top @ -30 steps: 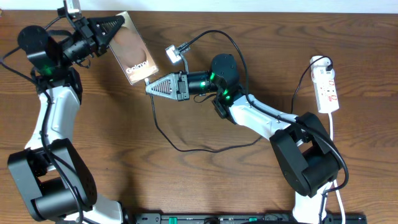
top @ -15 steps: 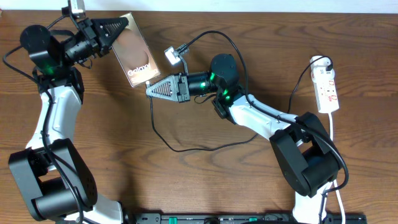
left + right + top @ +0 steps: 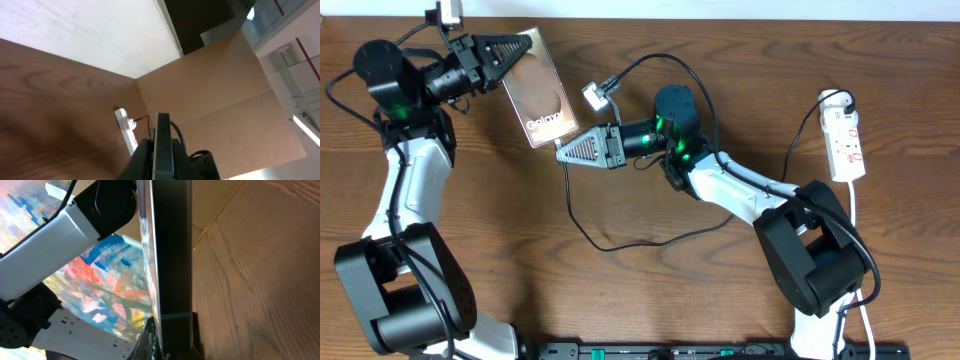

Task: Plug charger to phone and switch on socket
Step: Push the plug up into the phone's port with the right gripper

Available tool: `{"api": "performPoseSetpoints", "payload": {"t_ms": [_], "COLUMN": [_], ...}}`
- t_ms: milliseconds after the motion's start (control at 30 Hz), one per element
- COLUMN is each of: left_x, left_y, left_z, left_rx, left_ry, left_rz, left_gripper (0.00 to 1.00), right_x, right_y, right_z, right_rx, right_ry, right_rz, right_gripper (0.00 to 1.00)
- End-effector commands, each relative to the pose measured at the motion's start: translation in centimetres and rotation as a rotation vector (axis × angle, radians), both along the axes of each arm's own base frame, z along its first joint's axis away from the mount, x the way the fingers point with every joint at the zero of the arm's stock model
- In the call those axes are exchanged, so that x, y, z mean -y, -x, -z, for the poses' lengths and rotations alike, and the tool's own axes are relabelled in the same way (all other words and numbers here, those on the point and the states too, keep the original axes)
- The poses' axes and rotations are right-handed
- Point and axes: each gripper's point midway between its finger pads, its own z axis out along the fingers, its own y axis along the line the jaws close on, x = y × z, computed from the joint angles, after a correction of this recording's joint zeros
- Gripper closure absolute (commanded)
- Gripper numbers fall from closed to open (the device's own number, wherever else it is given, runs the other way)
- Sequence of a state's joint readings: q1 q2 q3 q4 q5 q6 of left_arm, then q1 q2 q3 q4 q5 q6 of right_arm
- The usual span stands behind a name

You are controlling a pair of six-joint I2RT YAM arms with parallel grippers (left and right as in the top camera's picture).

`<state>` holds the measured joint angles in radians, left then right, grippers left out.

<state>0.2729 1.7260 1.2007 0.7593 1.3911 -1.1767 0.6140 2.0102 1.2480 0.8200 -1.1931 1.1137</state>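
Note:
My left gripper (image 3: 510,48) is shut on the top edge of the phone (image 3: 542,95) and holds it tilted above the table's back left. The left wrist view shows the phone edge-on (image 3: 162,127) between the fingers (image 3: 161,152). My right gripper (image 3: 563,151) is shut on the charger's black plug (image 3: 177,330), which touches the phone's lower edge (image 3: 172,245). The thin black cable (image 3: 610,240) trails from the gripper across the table. The white power strip (image 3: 846,140) lies at the far right, apart from both grippers, and also shows in the left wrist view (image 3: 127,132).
The right wrist camera (image 3: 594,95), with its black cable, is just right of the phone. The cable loops over the right arm (image 3: 700,85). The power strip's white cord (image 3: 855,215) runs down the right edge.
The left gripper has turned the phone more upright and shifted it slightly right and down toward the right gripper. The right gripper has edged a little lower. The right wrist camera has moved slightly left.

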Motion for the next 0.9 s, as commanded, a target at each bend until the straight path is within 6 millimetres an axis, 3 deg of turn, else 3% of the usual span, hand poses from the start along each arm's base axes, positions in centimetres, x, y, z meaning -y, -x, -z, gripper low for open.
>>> {"api": "performPoseSetpoints", "payload": {"t_ms": [0,867], "left_x": [1.44,1.7], "left_y": [2.33,3.04], "left_z": [-0.13,-0.01], "left_rx": [-0.01,0.018], "left_ry": [-0.015,-0.035], "left_rz": [0.137,0.18], "left_gripper": [0.93,0.93], "right_x": [0.47,0.79], "right_y": [-2.45,-2.41], "right_z": [-0.07,-0.05], "right_rx": [0.009,0.018], "right_ry": [-0.006,-0.007], "right_rz": [0.104,0.09], "right_gripper": [0.99,0.99]}}
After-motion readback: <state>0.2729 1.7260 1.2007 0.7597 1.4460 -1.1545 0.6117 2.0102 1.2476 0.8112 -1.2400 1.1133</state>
